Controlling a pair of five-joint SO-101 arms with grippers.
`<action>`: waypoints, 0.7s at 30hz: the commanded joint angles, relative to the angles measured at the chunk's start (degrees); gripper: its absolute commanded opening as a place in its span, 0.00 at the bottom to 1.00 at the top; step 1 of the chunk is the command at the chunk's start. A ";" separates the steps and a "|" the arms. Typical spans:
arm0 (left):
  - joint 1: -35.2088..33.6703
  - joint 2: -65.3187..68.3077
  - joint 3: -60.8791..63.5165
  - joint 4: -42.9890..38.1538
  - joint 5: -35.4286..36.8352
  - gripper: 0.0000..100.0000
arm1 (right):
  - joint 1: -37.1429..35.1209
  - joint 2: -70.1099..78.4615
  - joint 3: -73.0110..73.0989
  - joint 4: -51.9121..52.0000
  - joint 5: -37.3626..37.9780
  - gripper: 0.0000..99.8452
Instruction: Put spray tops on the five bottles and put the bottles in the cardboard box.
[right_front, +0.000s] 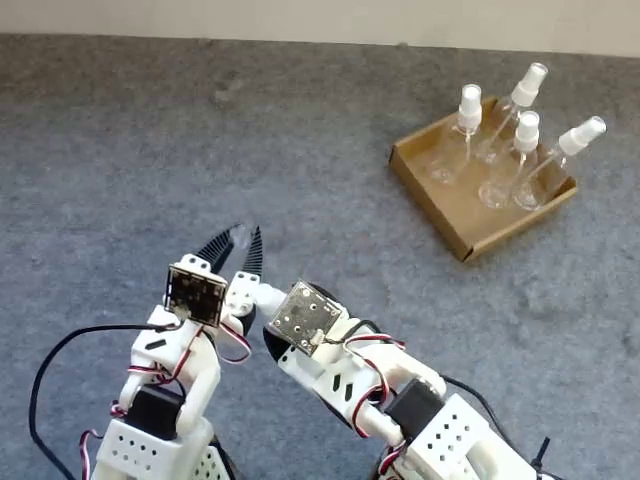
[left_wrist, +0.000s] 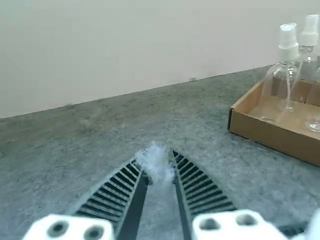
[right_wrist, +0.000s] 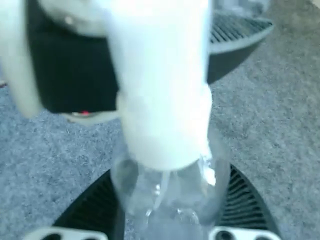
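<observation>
A clear bottle (right_wrist: 170, 205) sits between the black fingers of my right gripper (right_wrist: 170, 210), which is shut on it. A white spray top (right_wrist: 160, 100) stands on its neck, close to the lens. My left gripper (right_front: 238, 245) is just ahead of the right arm (right_front: 305, 315), its ribbed fingers shut on a whitish translucent tip (left_wrist: 155, 162), which looks like the end of that spray top. The cardboard box (right_front: 425, 190) lies at the far right. Several capped bottles (right_front: 470, 135) stand in it, also seen in the left wrist view (left_wrist: 287, 75).
Grey carpet (right_front: 200, 130) covers the table, with open room to the left of the box and in front of it. A pale wall (left_wrist: 125, 40) runs along the far edge. The two arms crowd each other at the near edge.
</observation>
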 joint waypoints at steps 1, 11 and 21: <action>3.30 -0.84 1.01 0.44 -0.62 0.00 | -0.57 -1.45 -0.66 0.13 0.79 0.15; 4.35 -0.84 1.01 1.93 -0.70 0.00 | -0.48 -1.45 -0.57 0.13 0.70 0.15; 7.34 -0.84 1.01 3.69 -0.70 0.00 | -0.40 -1.45 -0.57 0.13 0.70 0.15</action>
